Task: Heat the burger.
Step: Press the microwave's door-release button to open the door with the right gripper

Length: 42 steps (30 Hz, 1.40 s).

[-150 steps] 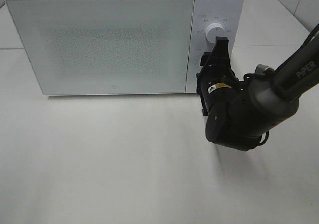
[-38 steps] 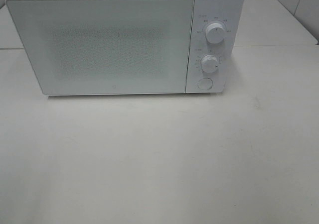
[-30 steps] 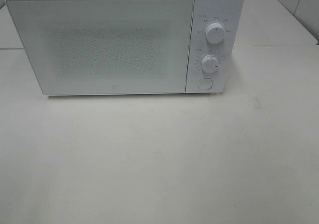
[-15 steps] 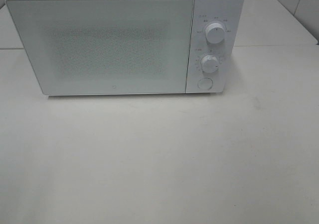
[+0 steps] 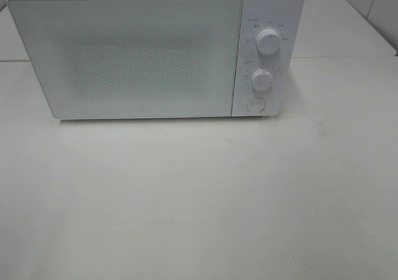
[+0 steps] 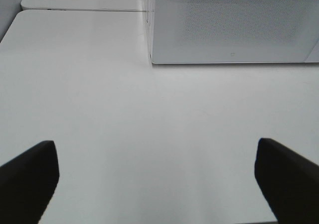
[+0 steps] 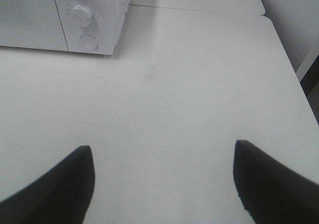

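The burger is out of view. A white microwave (image 5: 155, 50) stands at the back of the table with its door shut. Neither arm shows in the exterior high view. In the left wrist view my left gripper (image 6: 157, 184) is open, its dark fingers (image 6: 27, 176) wide apart over bare table, well back from the microwave (image 6: 234, 25). In the right wrist view my right gripper (image 7: 162, 184) is open too, with nothing between its fingers (image 7: 55, 186), and the microwave's control panel (image 7: 82, 20) lies far ahead of it.
The microwave's panel carries two round knobs (image 5: 268, 41) (image 5: 262, 79) and a round button (image 5: 255, 104). The white table (image 5: 199, 199) stretches in front. Its right edge (image 7: 294, 79) shows in the right wrist view.
Five seconds ago the right arm reached at the microwave's lower knob; it has since left the exterior high view. Nothing has moved over the last second.
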Tool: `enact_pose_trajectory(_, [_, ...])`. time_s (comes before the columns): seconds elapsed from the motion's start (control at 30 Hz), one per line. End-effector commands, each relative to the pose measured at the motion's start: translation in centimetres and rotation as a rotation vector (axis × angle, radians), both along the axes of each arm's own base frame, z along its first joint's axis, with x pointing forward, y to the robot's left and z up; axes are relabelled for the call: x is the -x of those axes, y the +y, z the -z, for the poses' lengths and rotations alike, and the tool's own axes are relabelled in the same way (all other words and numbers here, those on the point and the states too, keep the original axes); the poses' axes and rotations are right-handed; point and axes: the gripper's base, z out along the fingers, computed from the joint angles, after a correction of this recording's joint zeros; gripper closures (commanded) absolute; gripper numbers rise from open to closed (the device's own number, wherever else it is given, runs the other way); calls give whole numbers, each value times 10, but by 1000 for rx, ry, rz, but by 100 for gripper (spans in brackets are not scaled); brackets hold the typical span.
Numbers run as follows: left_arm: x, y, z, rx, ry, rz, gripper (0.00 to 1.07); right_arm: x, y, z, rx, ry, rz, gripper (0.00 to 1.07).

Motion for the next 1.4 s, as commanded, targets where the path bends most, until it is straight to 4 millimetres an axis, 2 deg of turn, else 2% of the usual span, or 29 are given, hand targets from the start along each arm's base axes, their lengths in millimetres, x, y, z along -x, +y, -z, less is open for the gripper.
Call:
enact_pose_trajectory(0.03, [2,0,1,4,-19,-1,7,3,0,0,6,-40,2,31])
enact_pose_trajectory(0.33, [2,0,1,4,-19,-1,7,3,0,-1,5,-44,2,31])
enact_pose_trajectory(0.5, [2,0,1,4,-19,-1,7,-3,0,-14,3,-61,0,31])
enact_pose_trajectory(0.67, [2,0,1,4,-19,-1,7,-25,2,-26,3,-115,-6,31])
enact_pose_trajectory(0.77, [2,0,1,4,-19,-1,7,-29,2,-28,3,-120,-7,31])
enact_pose_trajectory(0.8, [2,0,1,4,-19,-1,7,-38,3,-32,2,-135,-9,31])
enact_pose_trajectory(0.87, [2,0,1,4,-19,-1,7,-42,3,-33,2,-146,-9,31])
enact_pose_trajectory(0.93, [2,0,1,4,-19,-1,7,-60,5,-37,-5,-147,-14,31])
enact_pose_trajectory(1.0, [2,0,1,4,-19,-1,7,-64,6,-37,-12,-142,-17,31])
enact_pose_trajectory(1.03, [2,0,1,4,-19,-1,7,-74,7,-37,-22,-141,-20,31])
enact_pose_trajectory(1.17, [2,0,1,4,-19,-1,7,-87,8,-34,-21,-154,-20,31])
enact_pose_trajectory(1.23, [2,0,1,4,-19,-1,7,-100,9,-27,-22,-173,-21,31])
enact_pose_trajectory(1.4, [2,0,1,4,-19,-1,7,-114,10,-16,-25,-221,-23,31])
